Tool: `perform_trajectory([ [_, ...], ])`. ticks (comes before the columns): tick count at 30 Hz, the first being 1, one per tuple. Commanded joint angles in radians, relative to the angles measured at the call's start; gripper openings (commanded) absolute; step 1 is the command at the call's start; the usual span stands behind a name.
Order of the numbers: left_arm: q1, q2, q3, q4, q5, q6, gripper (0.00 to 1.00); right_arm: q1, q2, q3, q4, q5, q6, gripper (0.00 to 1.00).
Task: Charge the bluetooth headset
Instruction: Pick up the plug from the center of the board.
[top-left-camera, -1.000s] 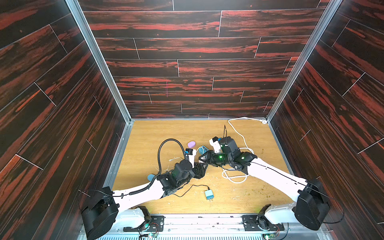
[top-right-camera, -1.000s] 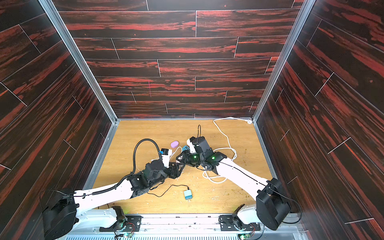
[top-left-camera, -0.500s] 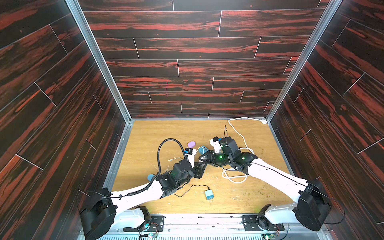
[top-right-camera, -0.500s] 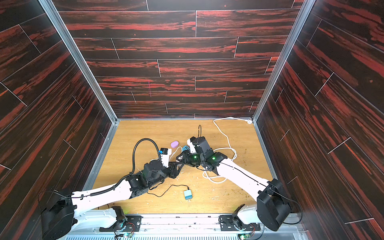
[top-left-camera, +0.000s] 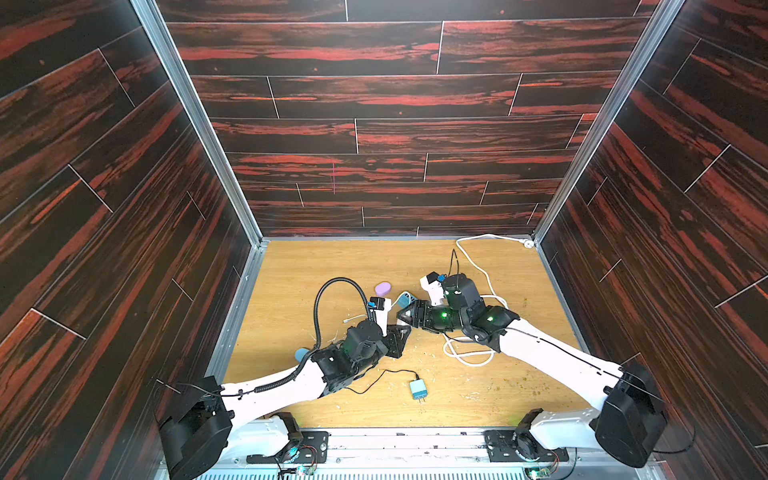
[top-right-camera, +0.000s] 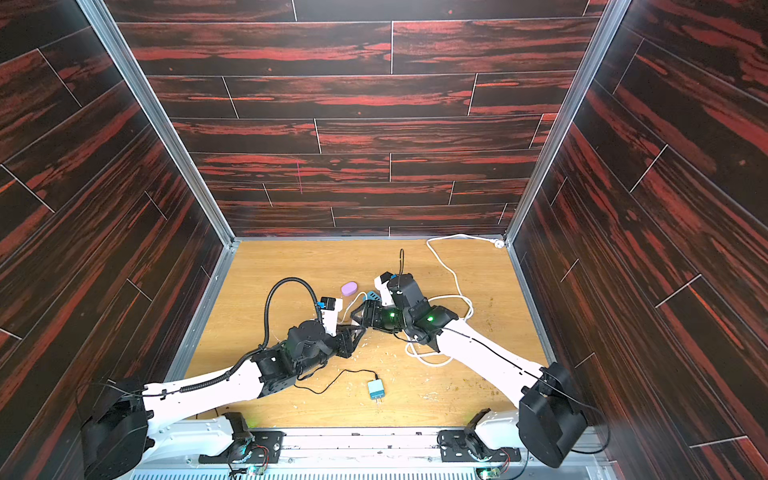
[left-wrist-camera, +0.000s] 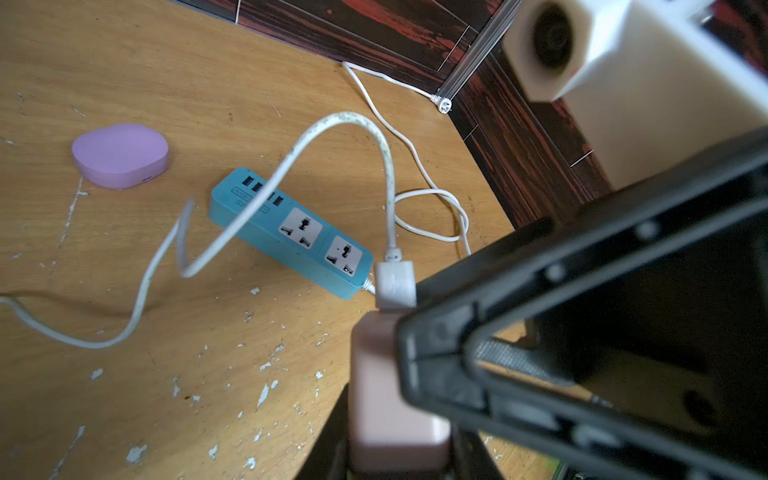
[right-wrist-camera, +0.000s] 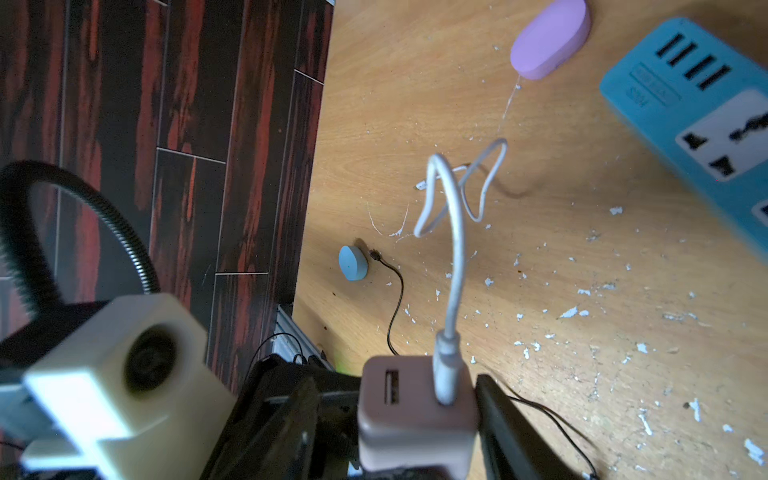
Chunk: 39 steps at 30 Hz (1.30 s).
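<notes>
Headset case (top-left-camera: 382, 288), purple, lies on the tabletop (top-left-camera: 307, 270) at 10 o'clock from the blue power strip (left-wrist-camera: 286, 232). Left gripper (left-wrist-camera: 399, 453) fingers clamp the pink USB charger (left-wrist-camera: 386, 386). Right gripper (top-left-camera: 404, 315) fingers sit alongside it; I can't tell whether they grip.

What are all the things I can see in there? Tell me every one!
earbud case: one, purple, mid-table
power strip: one, blue, mid-table
cord: one, white, power strip to back corner
pink charger: one, pink, held up in the middle
white cable: one, white, plugged into pink charger
small charger: one, light blue, front of table
round case: one, blue, beside left arm
black wire: one, black, tip beside round case
table: one, wooden, scuffed
left fingers: two, black, closed on pink charger
right fingers: two, black, apart, flanking pink charger
</notes>
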Motion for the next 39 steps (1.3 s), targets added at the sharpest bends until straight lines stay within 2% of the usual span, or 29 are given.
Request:
perform_trajectory([
  [1, -0.002, -0.042, -0.010, -0.016, -0.037, 0.031, 0.10, -0.009, -0.035, -0.019, -0.002, -0.002, -0.031, 0.67],
  [7, -0.003, -0.074, -0.015, -0.045, -0.064, 0.049, 0.08, -0.035, -0.083, -0.050, -0.002, -0.024, -0.070, 0.72],
  [11, 0.001, -0.099, -0.018, -0.065, -0.064, 0.073, 0.08, -0.077, -0.125, -0.083, 0.003, -0.059, -0.097, 0.72],
  [17, 0.022, -0.155, -0.030, -0.093, -0.030, 0.114, 0.07, -0.148, -0.199, -0.139, 0.041, -0.188, -0.170, 0.70],
  [20, 0.053, -0.188, -0.039, -0.102, 0.030, 0.130, 0.06, -0.182, -0.219, -0.158, 0.061, -0.249, -0.215, 0.67],
  [25, 0.109, -0.238, -0.054, -0.110, 0.159, 0.137, 0.06, -0.243, -0.227, -0.219, 0.219, -0.443, -0.216, 0.61],
  [33, 0.146, -0.280, -0.049, -0.094, 0.396, 0.146, 0.06, -0.247, -0.171, -0.271, 0.492, -0.703, -0.200, 0.58],
  [39, 0.155, -0.277, -0.042, -0.072, 0.490, 0.125, 0.03, -0.247, -0.156, -0.314, 0.639, -0.787, -0.171, 0.60],
])
